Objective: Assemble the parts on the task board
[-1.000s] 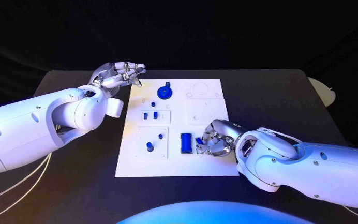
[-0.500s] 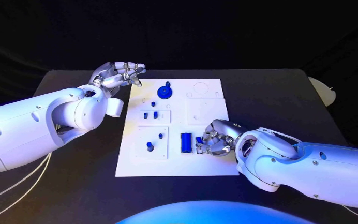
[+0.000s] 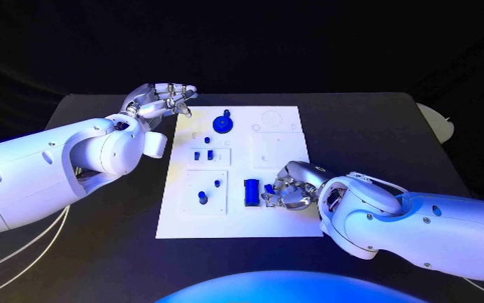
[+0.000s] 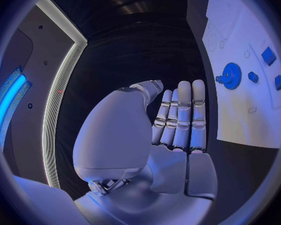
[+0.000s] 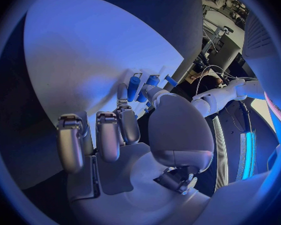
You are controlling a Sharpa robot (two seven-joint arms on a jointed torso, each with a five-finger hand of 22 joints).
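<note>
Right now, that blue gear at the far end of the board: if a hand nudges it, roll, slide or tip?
The blue gear lies flat on the task board, so probably slides rather than rolls. Looks rigid and light. Its toothed rim should give fingers some purchase.

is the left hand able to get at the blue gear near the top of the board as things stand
Probably yes. The left hand hovers open off the task board's far left corner, with the blue gear lying close beside it and nothing between them. The right hand is busy at the board's near side.

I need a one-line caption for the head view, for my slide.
Right hand works at a blue part on the task board; left hand hovers off its far corner.
</note>
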